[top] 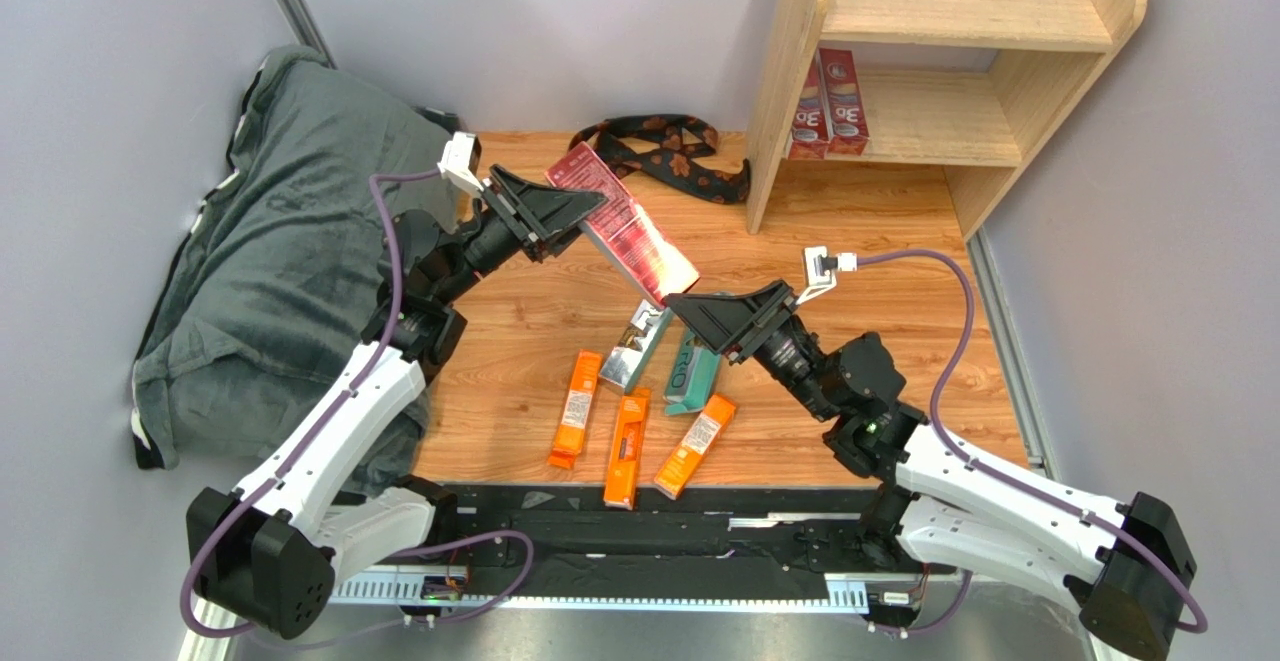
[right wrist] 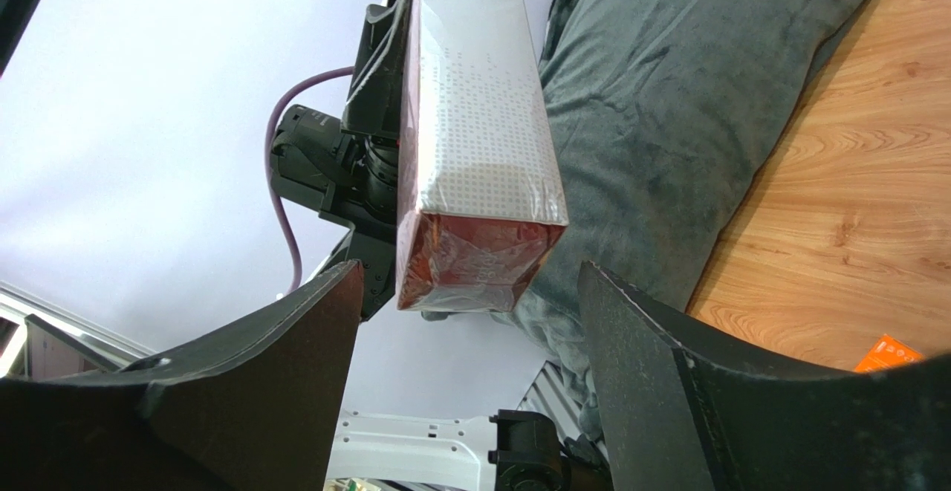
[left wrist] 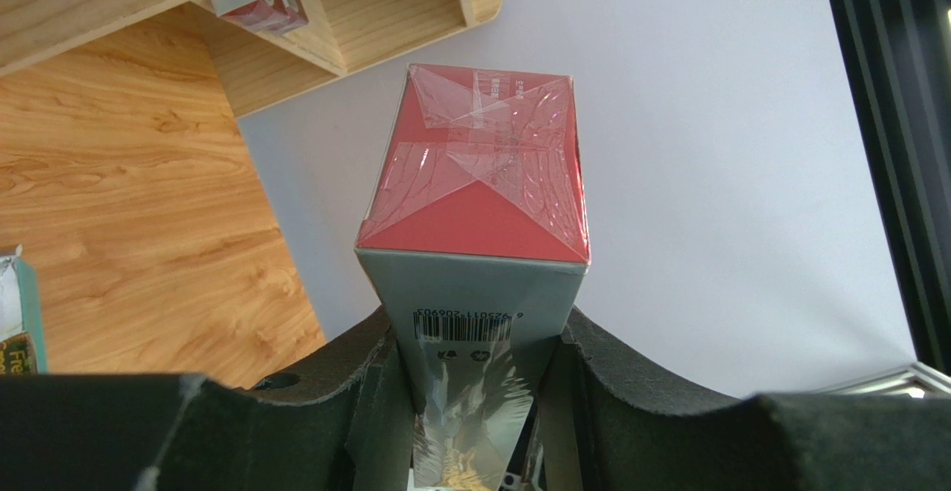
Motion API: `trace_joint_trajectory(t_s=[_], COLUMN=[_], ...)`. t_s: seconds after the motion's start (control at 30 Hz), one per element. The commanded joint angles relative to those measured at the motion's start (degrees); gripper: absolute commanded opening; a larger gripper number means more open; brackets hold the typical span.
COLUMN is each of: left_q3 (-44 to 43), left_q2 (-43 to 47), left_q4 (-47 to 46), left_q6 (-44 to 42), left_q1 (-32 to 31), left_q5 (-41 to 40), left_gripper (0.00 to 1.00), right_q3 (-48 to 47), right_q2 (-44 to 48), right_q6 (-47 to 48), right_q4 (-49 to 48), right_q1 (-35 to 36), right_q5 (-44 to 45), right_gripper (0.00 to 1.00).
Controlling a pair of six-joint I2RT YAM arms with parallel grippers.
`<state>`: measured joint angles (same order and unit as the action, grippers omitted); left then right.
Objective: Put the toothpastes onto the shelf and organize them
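My left gripper (top: 589,211) is shut on one end of a dark red toothpaste box (top: 628,229) and holds it in the air, slanting toward my right gripper (top: 681,304). In the left wrist view the box (left wrist: 474,179) sits between the jaws of my left gripper (left wrist: 474,341). My right gripper (right wrist: 469,296) is open, and the box's free end (right wrist: 480,257) hangs just beyond its fingertips. Two dark red boxes (top: 831,103) stand on the lower tier of the wooden shelf (top: 962,9). A silver-white box (top: 636,346), a teal box (top: 691,373) and three orange boxes (top: 627,448) lie on the table.
A grey cloth (top: 286,241) covers the table's left side and shows in the right wrist view (right wrist: 692,101). A black-and-brown strap (top: 661,148) lies left of the shelf. The shelf (left wrist: 368,12) shows at the top of the left wrist view.
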<state>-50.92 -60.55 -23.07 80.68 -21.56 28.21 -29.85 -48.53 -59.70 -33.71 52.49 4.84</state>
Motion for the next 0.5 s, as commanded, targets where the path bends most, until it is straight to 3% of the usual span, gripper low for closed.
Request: trace_joint_trajectory(t_s=[0.0,0.17,0.47], left_q3=[-0.4,-0.1,0.8], left_q2=[1.7,1.9,2.3], left_q4=[-5.6,-5.6,-5.8], left_q6=[0.8,0.6,0.9], left_q1=[0.0,0.0,-0.2], left_q5=[0.8,0.5,1.0], left_gripper=[0.36,0.36,0.36], right_q3=[-3.0,-3.6,-3.8], right_q2=[0.5,-1.0,-2.4], right_q6=[1.3,0.7,0.3], right_q4=[-3.5,-5.6,-6.8], right_q1=[0.2,0.1,0.1], right_q5=[0.8,-0.2,-0.9], right_gripper=[0.73,0.70,0.49])
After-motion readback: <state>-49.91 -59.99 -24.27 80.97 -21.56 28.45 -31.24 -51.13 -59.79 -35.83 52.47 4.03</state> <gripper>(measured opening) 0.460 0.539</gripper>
